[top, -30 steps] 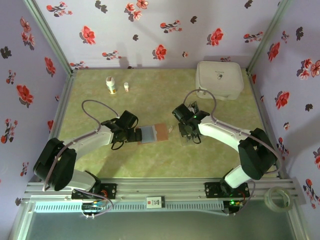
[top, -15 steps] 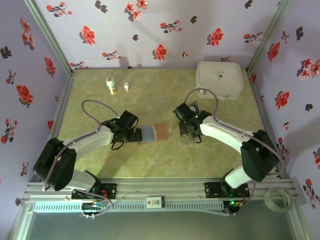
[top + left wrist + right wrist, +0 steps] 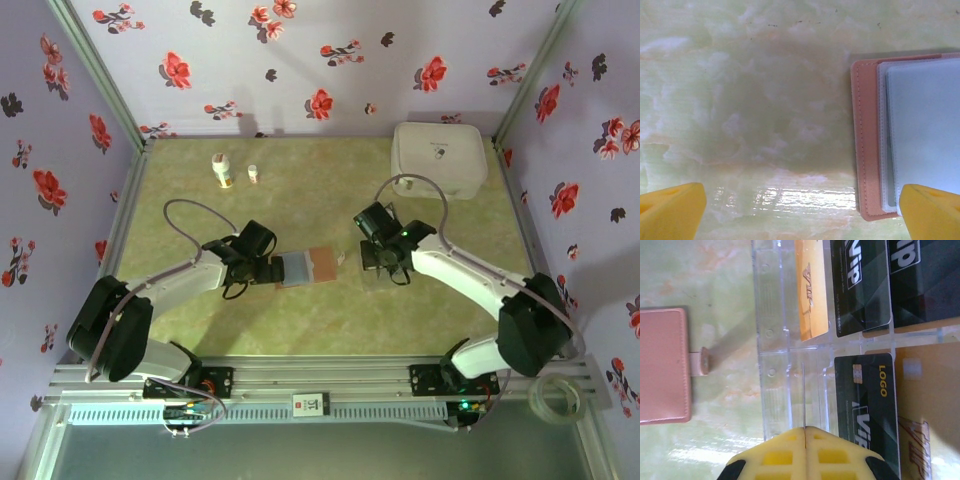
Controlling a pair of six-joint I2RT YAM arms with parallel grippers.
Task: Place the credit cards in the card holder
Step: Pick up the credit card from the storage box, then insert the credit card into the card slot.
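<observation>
The credit cards (image 3: 860,285) lie flat in the compartments of a clear plastic tray (image 3: 772,390) that takes up the right half of the right wrist view. An orange one and two black ones sit along the top. A black one marked LOGO and an orange-tan one lie below them, towards the lower right. The card holder (image 3: 662,365) is at the left edge of that view, apart from the tray. It shows its reddish-brown cover, and a small tab pokes out towards the tray. In the top external view the card holder (image 3: 305,268) lies open near the middle of the frame, with its pale grey-blue inside on the left and its brown flap on the right. The right gripper (image 3: 805,440) enters from the bottom edge of its wrist view, over the tray's left part. Its yellow fingers are pressed together along a single seam. In the top external view the right gripper (image 3: 385,262) sits just right of the holder. The left gripper (image 3: 266,270) is at the holder's left edge. In its own wrist view the left gripper (image 3: 802,212) is spread wide. One yellow fingertip is in the lower left corner over bare table (image 3: 750,100), and the other is in the lower right corner over the holder's pockets (image 3: 925,130). I cannot tell whether that fingertip touches them. A white case (image 3: 440,158) stands at the upper right of the table in the top external view. Two small bottles (image 3: 222,170) stand at the upper left. A tape roll (image 3: 555,397) rests at the lower right, off the table.
</observation>
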